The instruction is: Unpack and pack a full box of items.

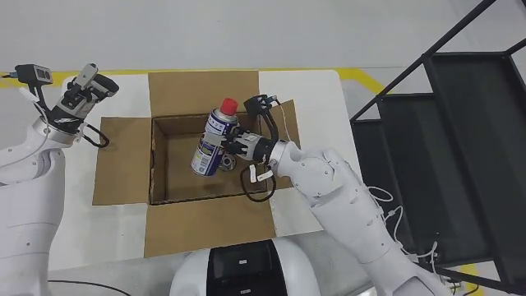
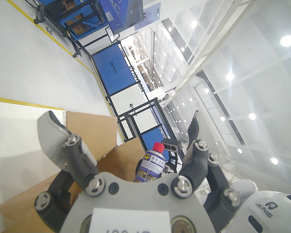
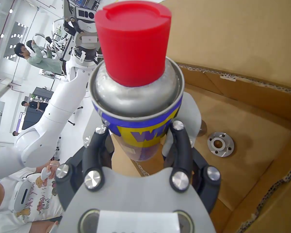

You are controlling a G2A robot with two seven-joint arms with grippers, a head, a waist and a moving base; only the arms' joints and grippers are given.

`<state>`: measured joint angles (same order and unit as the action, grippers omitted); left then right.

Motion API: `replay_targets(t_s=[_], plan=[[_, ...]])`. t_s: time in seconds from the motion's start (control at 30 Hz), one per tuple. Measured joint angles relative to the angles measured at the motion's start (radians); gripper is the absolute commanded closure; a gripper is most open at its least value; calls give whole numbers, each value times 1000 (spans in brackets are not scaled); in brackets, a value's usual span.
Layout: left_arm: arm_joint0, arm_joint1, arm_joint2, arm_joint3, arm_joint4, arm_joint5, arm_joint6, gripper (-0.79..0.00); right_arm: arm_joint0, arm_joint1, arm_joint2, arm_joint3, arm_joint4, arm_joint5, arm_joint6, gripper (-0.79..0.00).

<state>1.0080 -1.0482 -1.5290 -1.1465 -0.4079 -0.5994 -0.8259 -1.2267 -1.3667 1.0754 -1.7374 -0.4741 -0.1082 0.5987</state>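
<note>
An open cardboard box (image 1: 123, 160) sits on the white table with its flaps spread flat. My right gripper (image 1: 233, 145) is shut on a blue and yellow spray can (image 1: 213, 138) with a red cap (image 3: 133, 42), held tilted above the box's inside. A round metal flange (image 3: 220, 144) lies on the box floor (image 3: 252, 127); the top view shows it (image 1: 227, 163) beside the can's base. My left gripper (image 2: 122, 124) is open with nothing between its fingers. It hangs off the box's left flap, above the table's left edge (image 1: 86, 86). The left wrist view catches the can (image 2: 151, 164) farther off.
A black metal stair frame (image 1: 444, 115) stands to the right of the table. The white table (image 1: 316, 107) has bare room right of the box. A yellow floor line (image 1: 370, 78) runs behind the table.
</note>
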Motion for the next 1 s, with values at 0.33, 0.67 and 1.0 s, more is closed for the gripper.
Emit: replay_targets(t_s=[0.33,0.67,1.0], plan=[[0,0,0,0,0,0,0,-785,197,-26,-106,0,93,219,213,0],[0,0,0,0,0,0,0,-785,458,-107,-324,286,226,333,293,0],[0,0,0,0,0,0,0,-785,569,-197,-461,603,351,286,227,0]])
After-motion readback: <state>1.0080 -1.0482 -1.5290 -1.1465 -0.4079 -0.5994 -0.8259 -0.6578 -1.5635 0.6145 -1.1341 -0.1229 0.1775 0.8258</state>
